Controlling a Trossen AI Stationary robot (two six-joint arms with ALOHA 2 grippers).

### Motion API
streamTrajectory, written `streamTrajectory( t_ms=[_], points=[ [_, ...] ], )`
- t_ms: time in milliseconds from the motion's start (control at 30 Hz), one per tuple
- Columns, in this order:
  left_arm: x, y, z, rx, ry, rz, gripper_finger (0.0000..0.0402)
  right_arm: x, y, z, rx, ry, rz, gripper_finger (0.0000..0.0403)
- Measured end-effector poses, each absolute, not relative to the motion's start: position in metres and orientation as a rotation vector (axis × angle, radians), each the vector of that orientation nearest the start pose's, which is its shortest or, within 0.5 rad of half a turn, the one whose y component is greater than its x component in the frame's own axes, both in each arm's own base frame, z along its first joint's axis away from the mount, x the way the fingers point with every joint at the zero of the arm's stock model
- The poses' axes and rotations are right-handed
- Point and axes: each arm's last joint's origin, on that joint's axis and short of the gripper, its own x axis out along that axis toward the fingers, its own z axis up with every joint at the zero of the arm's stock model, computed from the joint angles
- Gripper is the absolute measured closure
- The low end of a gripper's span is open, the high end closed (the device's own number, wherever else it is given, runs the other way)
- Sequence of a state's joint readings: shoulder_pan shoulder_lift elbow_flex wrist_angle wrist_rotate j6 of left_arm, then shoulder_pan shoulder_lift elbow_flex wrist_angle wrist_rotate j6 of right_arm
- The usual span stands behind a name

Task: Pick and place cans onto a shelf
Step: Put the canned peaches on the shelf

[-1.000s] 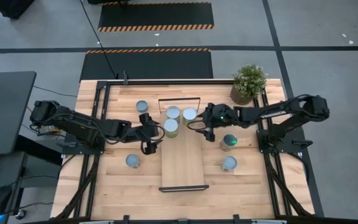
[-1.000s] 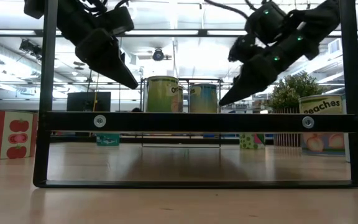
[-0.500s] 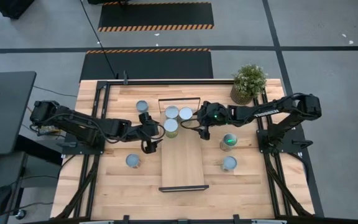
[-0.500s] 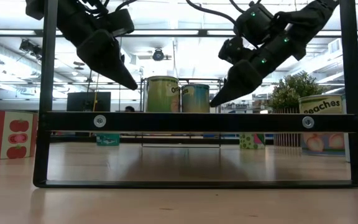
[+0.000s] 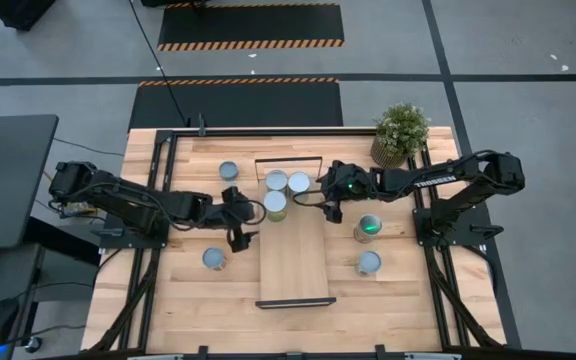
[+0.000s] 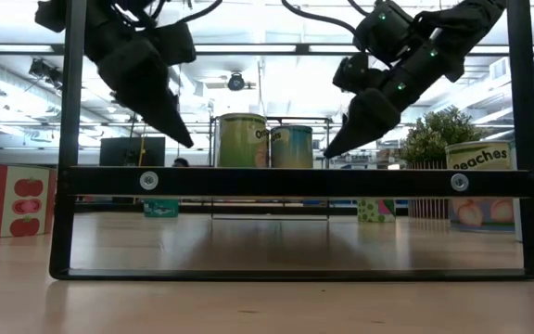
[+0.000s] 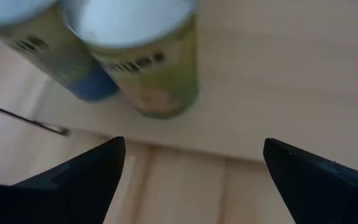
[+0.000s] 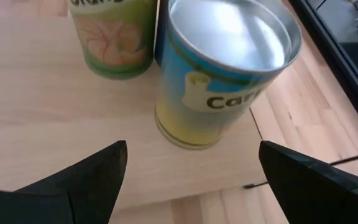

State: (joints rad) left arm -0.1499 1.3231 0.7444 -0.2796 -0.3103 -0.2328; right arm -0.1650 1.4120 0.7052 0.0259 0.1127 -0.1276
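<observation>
Three cans (image 5: pixel 285 190) stand on the shelf (image 5: pixel 293 265) at 12 o'clock, so both empty, wide-open grippers, left (image 5: pixel 239 215) and right (image 5: pixel 331 198), should lift clear without bumping them.

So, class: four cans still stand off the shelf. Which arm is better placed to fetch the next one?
Probably the right: its open gripper sits close to a loose can, nearer than the left gripper is to any.

Both dark arms are reaching in from the frame's sides toward its centre in the high view. The left hand (image 5: pixel 240 222) is hanging just left of centre, its fingers (image 7: pixel 79 180) spreading wide and gripping nothing. The right hand (image 5: pixel 331 200) is sitting just right of centre, its fingers (image 8: pixel 86 177) likewise parting with nothing between them, pointing downward.
</observation>
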Motion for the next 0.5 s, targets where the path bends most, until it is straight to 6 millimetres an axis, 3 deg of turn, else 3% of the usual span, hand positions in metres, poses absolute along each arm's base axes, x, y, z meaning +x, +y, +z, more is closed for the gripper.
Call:
streamTrajectory(
  t_ms=[200,500],
  points=[
    [0.248,-0.046,0.204,-0.076,0.841,0.183,0.0013,0.269,-0.036,0.192,-0.123,0.742,-0.248,0.003],
    [0.238,-0.059,0.199,-0.127,0.923,0.215,0.0013,0.252,0.017,0.204,-0.249,0.771,-0.228,0.003]
  ],
)
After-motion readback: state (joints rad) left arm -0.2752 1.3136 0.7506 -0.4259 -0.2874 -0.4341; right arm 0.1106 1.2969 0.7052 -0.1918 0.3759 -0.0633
